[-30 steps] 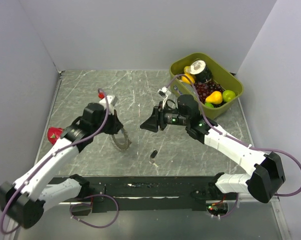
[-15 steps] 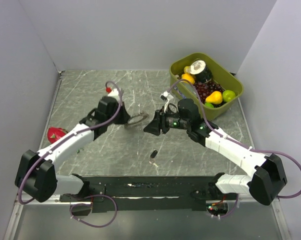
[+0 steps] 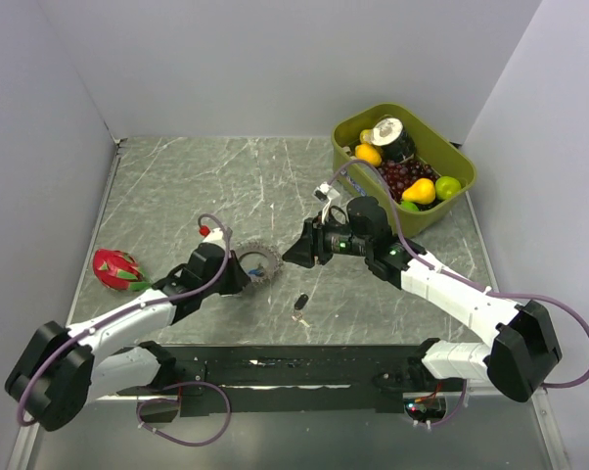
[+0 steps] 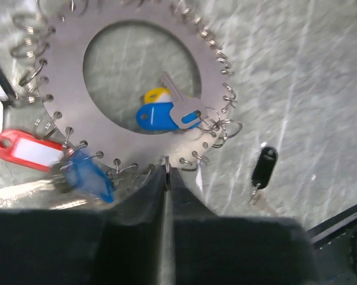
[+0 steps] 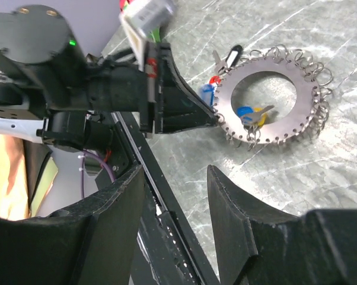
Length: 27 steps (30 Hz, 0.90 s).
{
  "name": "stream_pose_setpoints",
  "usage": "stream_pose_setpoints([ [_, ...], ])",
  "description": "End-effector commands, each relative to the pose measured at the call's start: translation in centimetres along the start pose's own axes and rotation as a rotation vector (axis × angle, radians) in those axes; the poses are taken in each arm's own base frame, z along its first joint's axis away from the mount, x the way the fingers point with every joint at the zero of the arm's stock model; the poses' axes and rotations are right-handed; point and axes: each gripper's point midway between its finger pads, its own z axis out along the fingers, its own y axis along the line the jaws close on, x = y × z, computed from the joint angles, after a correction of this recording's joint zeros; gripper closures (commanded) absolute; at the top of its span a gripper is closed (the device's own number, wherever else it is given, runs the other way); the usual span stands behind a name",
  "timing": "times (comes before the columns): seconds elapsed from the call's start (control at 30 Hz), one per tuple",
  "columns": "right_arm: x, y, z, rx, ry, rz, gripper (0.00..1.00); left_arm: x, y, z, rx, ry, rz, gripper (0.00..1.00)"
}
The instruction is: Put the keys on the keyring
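The keyring is a flat grey metal disc with small wire loops along its rim, lying level low over the table. My left gripper is shut on its near edge, as the left wrist view shows. A blue-headed key hangs in the ring's hole. A red tag and a blue tag hang from the rim. A black key lies loose on the table. My right gripper is open and empty just right of the ring, with both fingers in view.
A green basket of fruit stands at the back right. A red dragon fruit lies by the left wall. A black rail runs along the table's front edge. Grey walls close in the left, back and right.
My left gripper carried the keyring up towards the middle, then brought it back near and left and laid it level. My right gripper has shifted only slightly.
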Motion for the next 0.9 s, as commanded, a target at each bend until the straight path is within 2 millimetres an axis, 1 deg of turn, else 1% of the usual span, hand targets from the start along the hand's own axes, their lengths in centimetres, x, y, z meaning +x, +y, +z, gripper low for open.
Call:
stream_pose_setpoints([
  [0.0, -0.6, 0.0, 0.2, -0.006, -0.02, -0.01, 0.46, -1.9, -2.0, -0.9, 0.077, -0.077, -0.01, 0.45],
  [0.03, -0.5, -0.3, 0.3, 0.002, -0.015, -0.006, 0.46, -2.5, -2.4, -1.2, 0.084, -0.088, -0.008, 0.36],
  [0.1, -0.6, -0.6, 0.5, 0.017, -0.015, -0.003, 0.45, -2.8, -2.1, -1.6, 0.059, -0.091, -0.003, 0.22],
  [0.13, -0.1, -0.9, 0.5, 0.032, 0.002, 0.014, 0.45, -3.7, -2.5, -1.9, 0.06, -0.112, -0.006, 0.19],
  [0.2, 0.2, -1.6, 0.7, 0.061, 0.011, 0.027, 0.45, -4.4, -2.6, -2.0, 0.044, -0.124, 0.003, 0.14],
  [0.23, 0.6, -1.9, 0.8, 0.076, 0.028, 0.046, 0.45, -5.4, -3.1, -2.1, 0.037, -0.139, 0.003, 0.14],
  [0.27, 0.7, -2.3, 1.0, 0.099, 0.032, 0.056, 0.45, -5.5, -2.8, -1.7, 0.017, -0.129, 0.011, 0.13],
  [0.3, 1.3, -3.0, 1.4, 0.12, 0.056, 0.078, 0.45, -5.9, -2.7, -1.5, 0.006, -0.129, 0.013, 0.12],
  [0.33, 1.9, -3.7, 1.5, 0.148, 0.078, 0.109, 0.45, -6.9, -3.1, -1.4, 0.003, -0.141, 0.014, 0.12],
  [0.37, 2.0, -4.1, 1.6, 0.166, 0.083, 0.122, 0.45, -7.0, -2.1, -0.4, -0.036, -0.117, 0.009, 0.12],
  [0.4, 2.5, -4.7, 2.2, 0.182, 0.104, 0.142, 0.44, -7.2, -1.7, 0.1, -0.052, -0.108, 0.003, 0.11],
  [0.43, 2.8, -5.1, 2.5, 0.194, 0.114, 0.161, 0.44, -8.2, -1.8, 0.5, -0.052, -0.11, -0.001, 0.11],
  [0.47, 3.2, -5.5, 2.8, 0.211, 0.132, 0.175, 0.43, -8.2, -0.4, 1.6, -0.086, -0.081, -0.015, 0.12],
  [0.5, 3.5, -6.3, 3.5, 0.232, 0.154, 0.194, 0.41, -8.4, 0.2, 2.2, -0.095, -0.068, -0.02, 0.12],
  [0.53, 3.7, -6.6, 3.9, 0.243, 0.166, 0.21, 0.4, -9.0, 0.4, 2.6, -0.103, -0.065, -0.027, 0.12],
  [0.57, 4.1, -7.2, 4.1, 0.261, 0.186, 0.226, 0.39, -8.7, 1.9, 3.6, -0.144, -0.031, -0.042, 0.12],
  [0.6, 4.4, -7.9, 5.0, 0.278, 0.205, 0.237, 0.37, -8.6, 2.6, 4.1, -0.163, -0.015, -0.046, 0.13],
  [0.63, 4.6, -8.3, 5.3, 0.289, 0.215, 0.256, 0.32, -9.3, 2.7, 4.5, -0.173, -0.015, -0.052, 0.13],
  [0.67, 4.9, -8.6, 5.7, 0.296, 0.227, 0.264, 0.3, -8.7, 3.9, 5.4, -0.216, 0.017, -0.065, 0.14],
  [0.7, 5.3, -9.2, 6.4, 0.304, 0.24, 0.275, 0.28, -8.2, 4.5, 5.7, -0.242, 0.044, -0.072, 0.15],
  [0.73, 5.5, -9.6, 6.7, 0.314, 0.246, 0.289, 0.25, -8.3, 4.6, 6.0, -0.246, 0.05, -0.077, 0.16],
  [0.77, 5.5, -9.8, 7.0, 0.317, 0.248, 0.296, 0.24, -7.6, 5.0, 6.6, -0.258, 0.077, -0.083, 0.16],
  [0.8, 6.2, -10.5, 7.5, 0.331, 0.261, 0.314, 0.23, -7.4, 5.0, 6.9, -0.251, 0.085, -0.088, 0.18],
  [0.83, 6.4, -10.7, 7.8, 0.33, 0.27, 0.322, 0.22, -7.0, 5.2, 7.1, -0.256, 0.093, -0.092, 0.19],
  [0.87, 7.0, -11.3, 8.3, 0.335, 0.284, 0.336, 0.22, -6.4, 5.6, 7.4, -0.266, 0.107, -0.1, 0.2],
])
